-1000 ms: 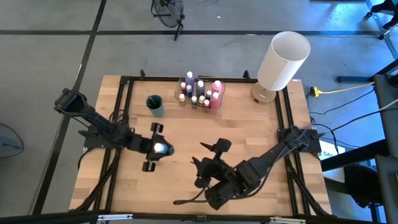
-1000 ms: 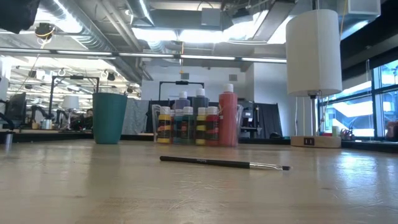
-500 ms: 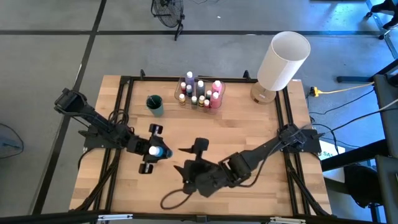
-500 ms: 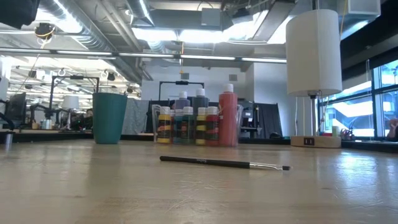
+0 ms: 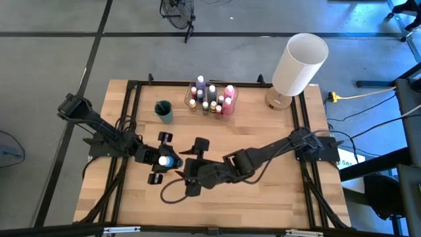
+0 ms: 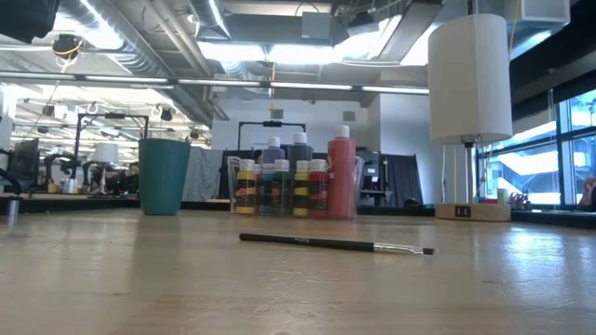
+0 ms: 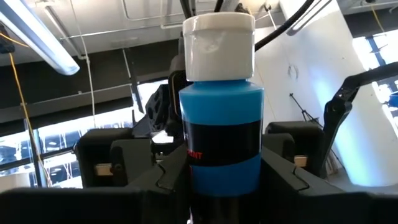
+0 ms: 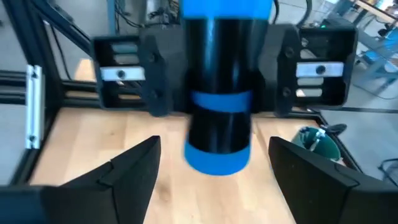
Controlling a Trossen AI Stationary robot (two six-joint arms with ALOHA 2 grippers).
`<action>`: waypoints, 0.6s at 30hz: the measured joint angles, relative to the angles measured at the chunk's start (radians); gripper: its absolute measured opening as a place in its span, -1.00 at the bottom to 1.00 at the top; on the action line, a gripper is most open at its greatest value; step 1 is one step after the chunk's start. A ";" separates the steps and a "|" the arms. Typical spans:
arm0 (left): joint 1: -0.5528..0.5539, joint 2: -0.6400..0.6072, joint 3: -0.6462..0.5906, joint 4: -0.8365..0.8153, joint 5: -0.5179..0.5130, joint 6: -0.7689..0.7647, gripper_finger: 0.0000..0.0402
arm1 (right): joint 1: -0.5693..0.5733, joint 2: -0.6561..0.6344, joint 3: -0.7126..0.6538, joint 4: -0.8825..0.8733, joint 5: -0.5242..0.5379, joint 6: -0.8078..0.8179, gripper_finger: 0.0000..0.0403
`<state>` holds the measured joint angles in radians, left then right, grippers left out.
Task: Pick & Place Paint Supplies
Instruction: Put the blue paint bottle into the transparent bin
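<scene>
My left gripper (image 5: 162, 158) is left of the table's middle, shut on a blue paint bottle (image 7: 221, 124) with a white cap and a black label. My right gripper (image 5: 186, 168) is open and faces that bottle (image 8: 217, 93) from the right. Its fingers (image 8: 130, 177) stand just short of the bottle and do not touch it. Several more paint bottles (image 5: 212, 97) stand in a clear container at the far edge. A thin dark paintbrush (image 6: 326, 244) lies flat on the wood in the low view. My left gripper pinches the blue bottle between its two fingers (image 7: 171, 177), on the black-labelled lower body (image 7: 202, 165). The fingers come level from the table's left. The bottle leans to the left, cap up, and its base (image 8: 217, 158) is clear of the table.
A teal cup (image 5: 163, 110) stands left of the bottle container. A large white cylinder (image 5: 299, 62) stands at the far right corner. A black frame (image 5: 135, 99) runs along the table's sides and far edge. Bare wood lies near the front edge (image 5: 263, 204).
My right gripper has swung from the table's near middle toward the left and a little toward the far edge. It has closed in on the bottle held by my left gripper and has stayed open.
</scene>
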<state>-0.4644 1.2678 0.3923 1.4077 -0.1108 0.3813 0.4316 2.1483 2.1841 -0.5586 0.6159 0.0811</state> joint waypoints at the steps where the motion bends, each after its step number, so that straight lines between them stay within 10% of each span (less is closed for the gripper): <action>1: 0.000 0.000 0.000 -0.003 -0.001 0.000 -0.37 | -0.001 0.000 0.000 0.001 0.001 0.000 0.50; 18: 0.000 0.000 0.000 -0.022 -0.026 0.007 -0.37 | -0.002 0.002 0.000 0.009 0.000 -0.021 0.11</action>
<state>-0.4641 1.2678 0.3920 1.3858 -0.1371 0.3885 0.4297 2.1506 2.1838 -0.5496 0.6163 0.0596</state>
